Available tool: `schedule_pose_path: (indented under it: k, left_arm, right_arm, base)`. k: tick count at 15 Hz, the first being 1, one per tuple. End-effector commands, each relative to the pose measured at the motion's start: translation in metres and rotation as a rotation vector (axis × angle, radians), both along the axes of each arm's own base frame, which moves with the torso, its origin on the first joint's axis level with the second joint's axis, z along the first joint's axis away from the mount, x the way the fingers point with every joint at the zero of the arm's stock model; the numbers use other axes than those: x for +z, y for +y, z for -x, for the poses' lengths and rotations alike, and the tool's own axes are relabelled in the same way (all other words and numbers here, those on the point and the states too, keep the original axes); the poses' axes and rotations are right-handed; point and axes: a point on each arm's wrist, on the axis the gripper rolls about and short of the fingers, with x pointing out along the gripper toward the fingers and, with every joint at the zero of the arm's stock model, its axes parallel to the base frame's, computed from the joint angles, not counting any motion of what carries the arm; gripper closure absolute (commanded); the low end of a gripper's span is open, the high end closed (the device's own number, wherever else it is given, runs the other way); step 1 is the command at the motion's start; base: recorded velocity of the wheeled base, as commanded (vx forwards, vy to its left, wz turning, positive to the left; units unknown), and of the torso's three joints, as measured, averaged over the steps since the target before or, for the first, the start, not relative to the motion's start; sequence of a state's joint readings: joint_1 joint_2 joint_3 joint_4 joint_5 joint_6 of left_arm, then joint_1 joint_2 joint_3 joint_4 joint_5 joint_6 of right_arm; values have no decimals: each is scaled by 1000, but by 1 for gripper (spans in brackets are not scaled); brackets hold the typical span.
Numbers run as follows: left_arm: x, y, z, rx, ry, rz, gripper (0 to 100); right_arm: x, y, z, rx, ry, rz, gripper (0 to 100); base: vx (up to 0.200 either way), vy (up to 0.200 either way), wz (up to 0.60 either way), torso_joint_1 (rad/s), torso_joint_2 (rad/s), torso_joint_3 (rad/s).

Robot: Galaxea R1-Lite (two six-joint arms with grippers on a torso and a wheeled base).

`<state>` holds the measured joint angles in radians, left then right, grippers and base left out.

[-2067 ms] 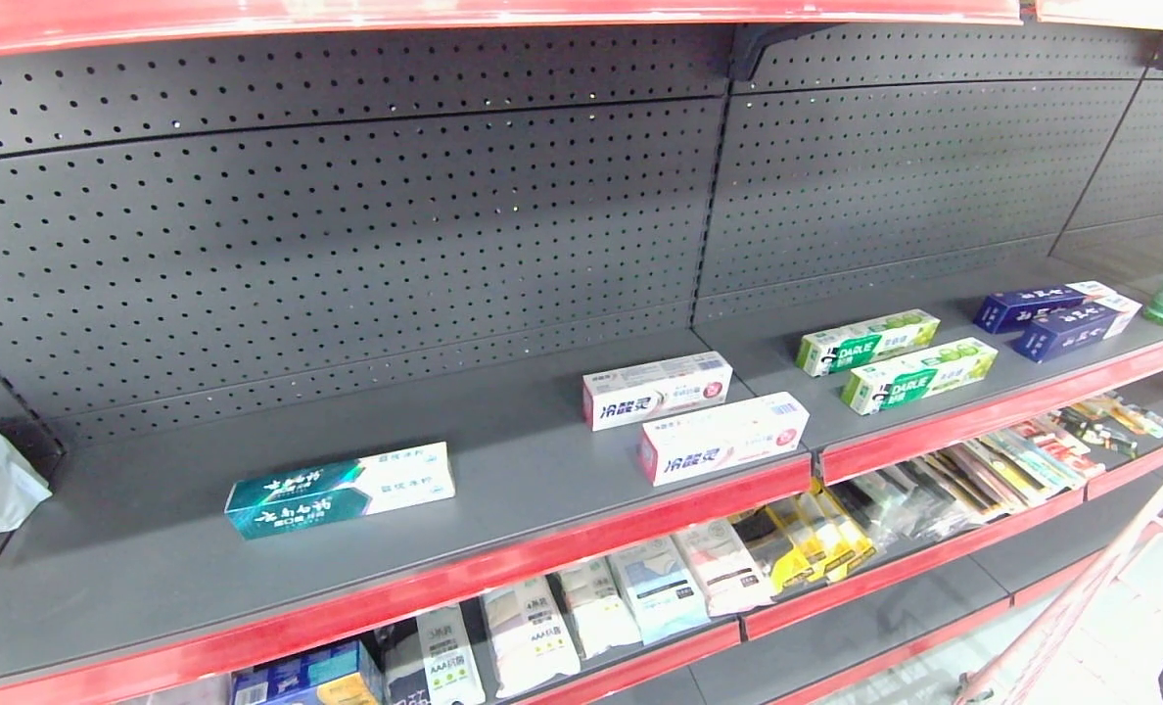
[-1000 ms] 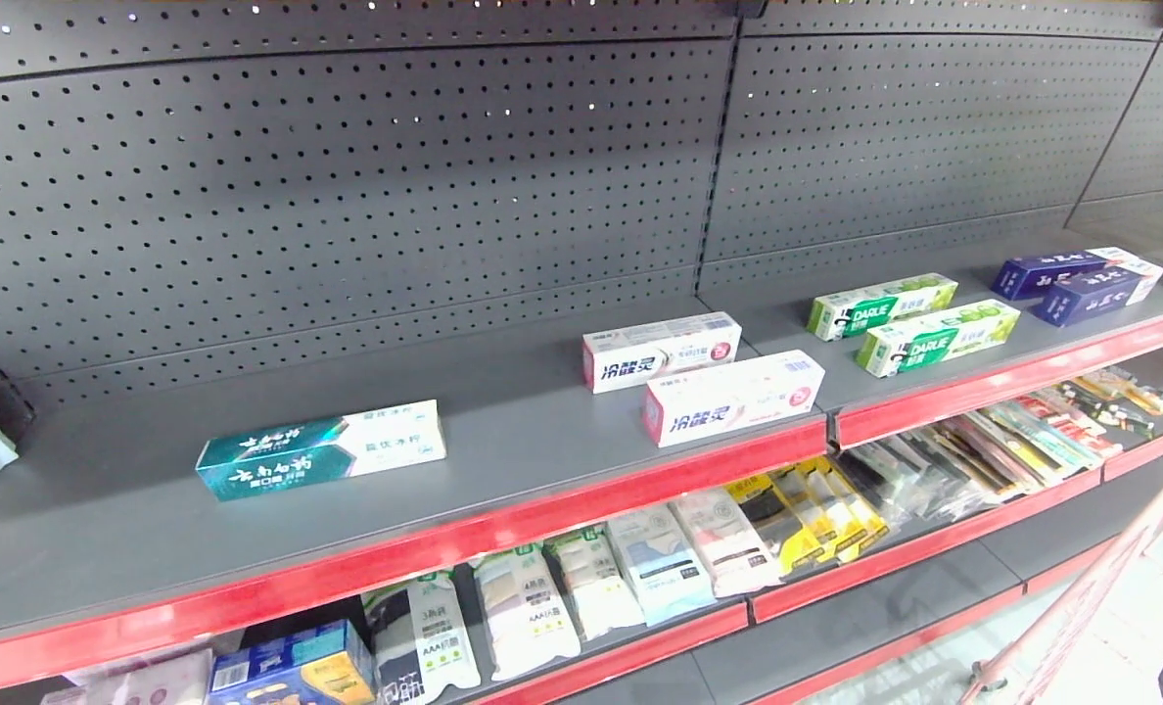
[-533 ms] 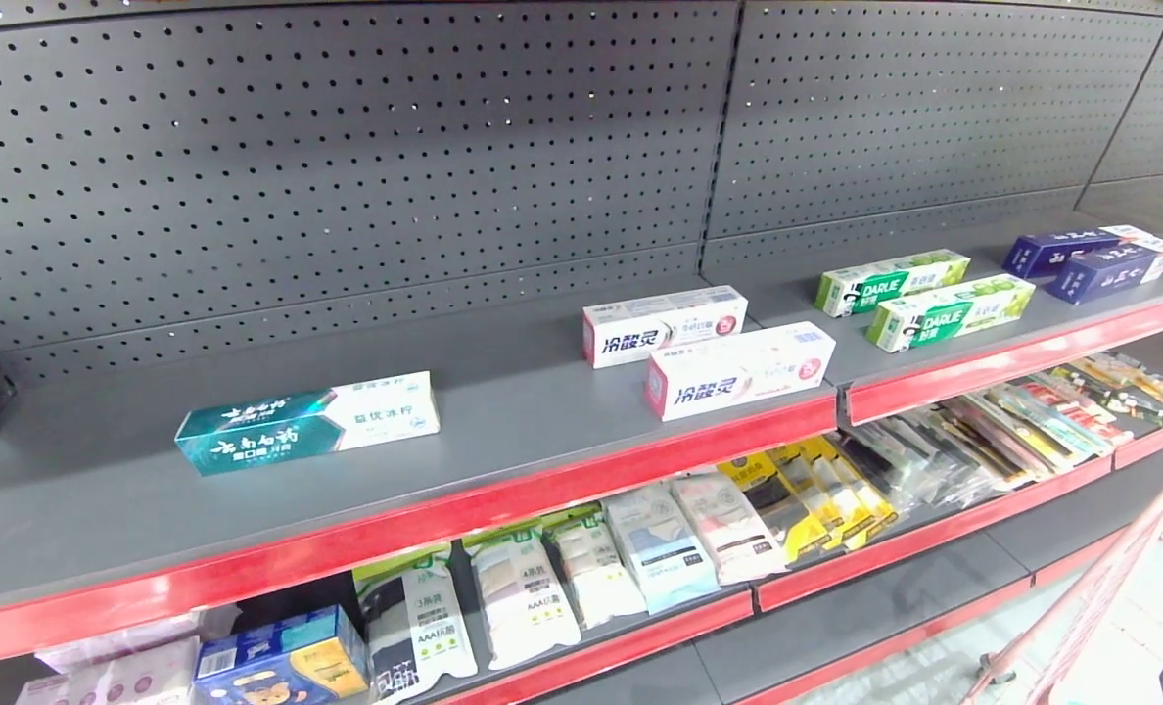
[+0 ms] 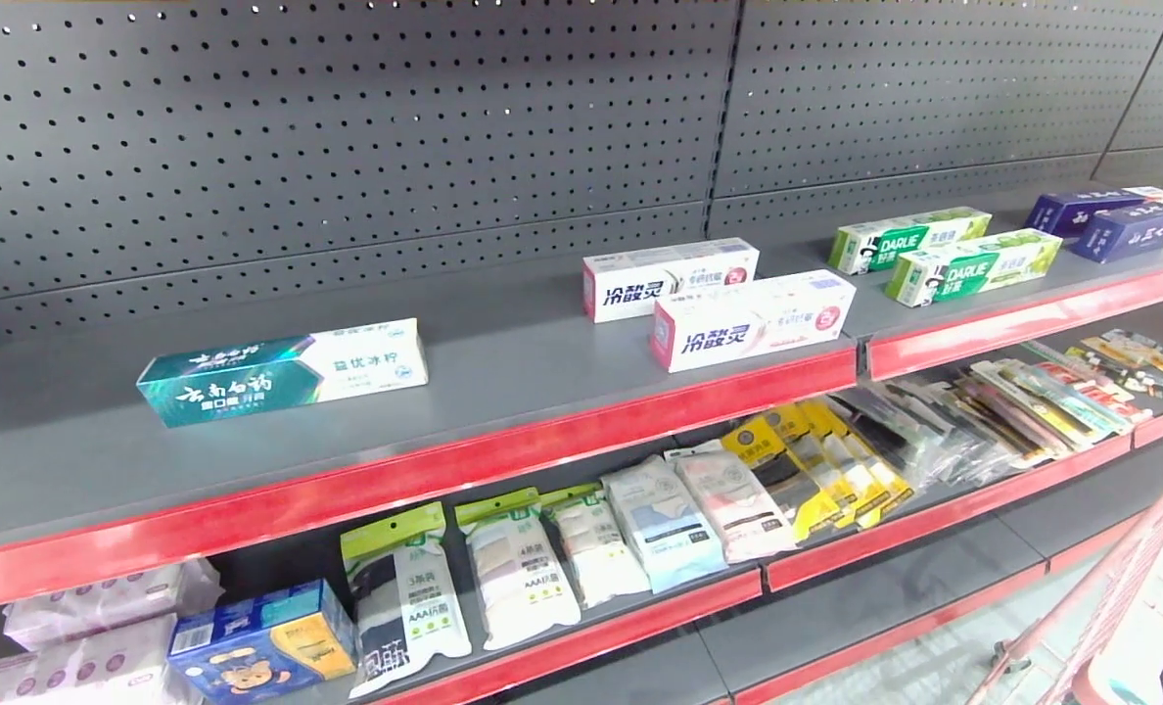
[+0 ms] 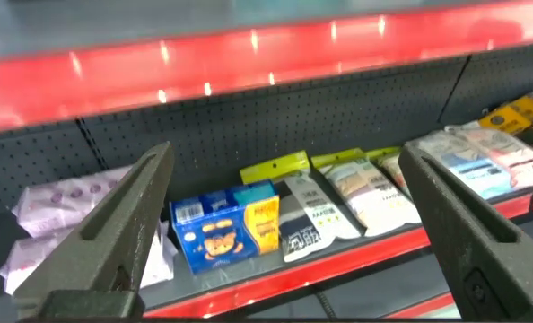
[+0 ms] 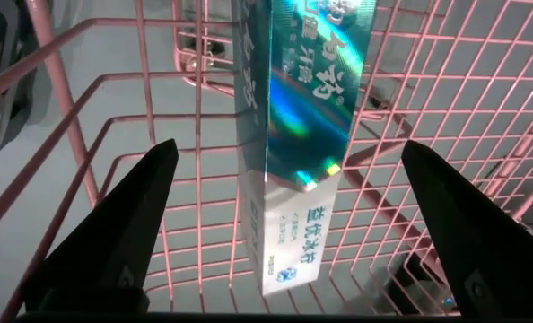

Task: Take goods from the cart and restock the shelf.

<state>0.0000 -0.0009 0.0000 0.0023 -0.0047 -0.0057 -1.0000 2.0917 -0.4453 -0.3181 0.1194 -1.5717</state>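
Evidently the teal toothpaste box [image 6: 302, 135] sits in the pink wire cart [image 6: 87, 135], mid-frame in the right wrist view. The right gripper [image 6: 286, 152] is over it with jaws wide apart, not touching (lined up to grasp across its narrow width, I judge). It perhaps leans on the wire. The left gripper [image 5: 286, 157], jaws likewise apart and empty, faces the lower shelf [image 5: 374, 256]. A matching box [image 4: 283, 370], left-centre in the head view, marks the likely spot.
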Motion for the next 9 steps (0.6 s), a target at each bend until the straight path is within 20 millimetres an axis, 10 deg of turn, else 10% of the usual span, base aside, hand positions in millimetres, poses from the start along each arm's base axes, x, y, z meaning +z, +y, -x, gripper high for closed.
schedule_pose_path:
  k: [1, 9]
  left_arm:
    - [0, 0, 0, 0, 0, 0, 0]
    - [0, 0, 0, 0, 0, 0, 0]
  right_arm:
    - [1, -2, -1, -3, -7, 4, 0]
    - [2, -25, -17, 5, -25, -44, 0]
  base:
    - [0, 0, 0, -105, 246, 144]
    - [0, 0, 0, -11, 27, 16]
